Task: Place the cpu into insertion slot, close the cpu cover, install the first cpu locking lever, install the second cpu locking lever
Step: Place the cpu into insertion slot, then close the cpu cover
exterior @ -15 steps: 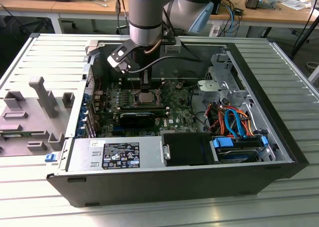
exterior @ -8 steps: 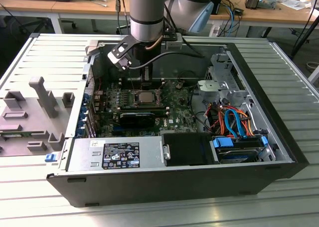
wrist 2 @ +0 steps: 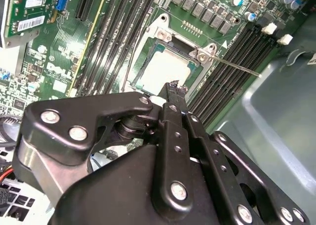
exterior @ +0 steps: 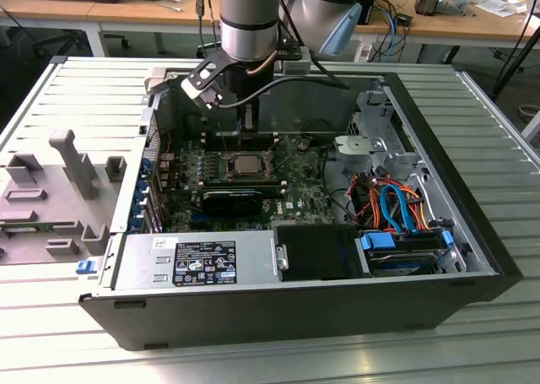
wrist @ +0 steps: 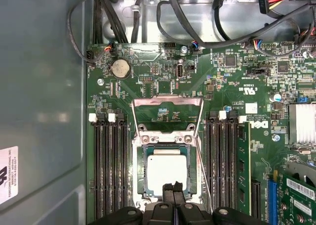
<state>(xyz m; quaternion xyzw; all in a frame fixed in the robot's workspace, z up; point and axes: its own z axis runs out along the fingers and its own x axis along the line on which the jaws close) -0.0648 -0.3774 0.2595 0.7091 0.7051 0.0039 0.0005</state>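
In the exterior view, just above and left of frame centre, the gripper (exterior: 246, 133) is hanging over the green motherboard (exterior: 299, 186), with its fingertips pressed together and pinching nothing. In the first wrist view the cpu (wrist: 167, 169) is lying flat inside the insertion slot (wrist: 138, 175). The closed tips are sitting at one edge of it; I cannot tell whether they are touching. The cpu cover (wrist: 168, 102) is lying swung open beyond the socket, and a thin locking lever (wrist: 203, 170) is running alongside. The cover is probably light, stiff sheet metal on a hinge. Pushing its free edge looks the safest hold, as the chip beneath is fragile.
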